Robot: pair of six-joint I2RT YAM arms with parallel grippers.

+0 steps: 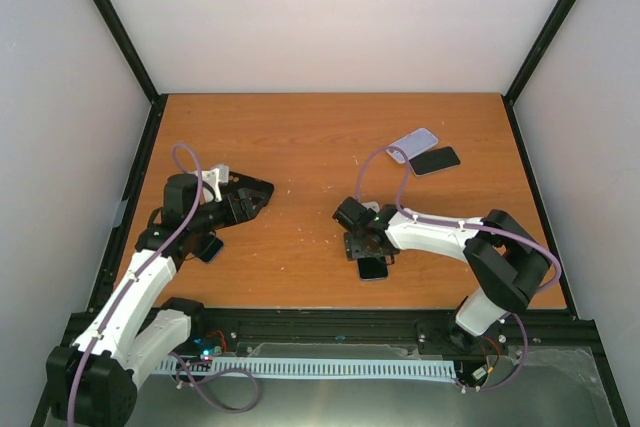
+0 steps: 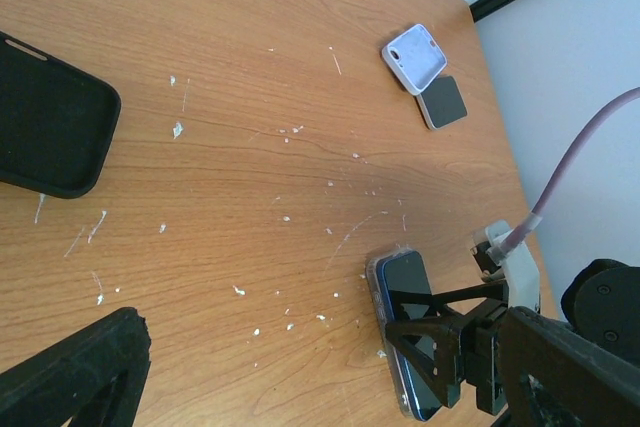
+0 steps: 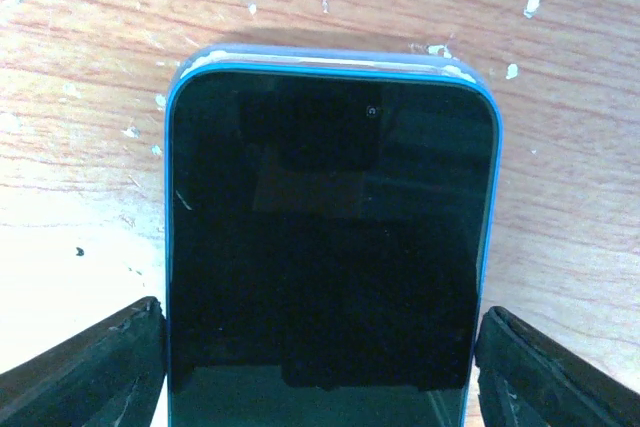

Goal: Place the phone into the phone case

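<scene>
Right gripper (image 1: 367, 247) is down over the phone (image 3: 330, 247), which lies flat, screen up, mid-table toward the near edge. Fingers (image 3: 85, 367) hug both long sides, but I can't tell if they're actually squeezing. I'd clamp evenly and lift level so it doesn't pivot. Left gripper (image 1: 255, 195) is spread and empty, near the black case (image 2: 50, 122) by the left edge. A lilac case (image 2: 415, 55) and dark slab (image 2: 443, 102) sit far right, out of the way.
</scene>
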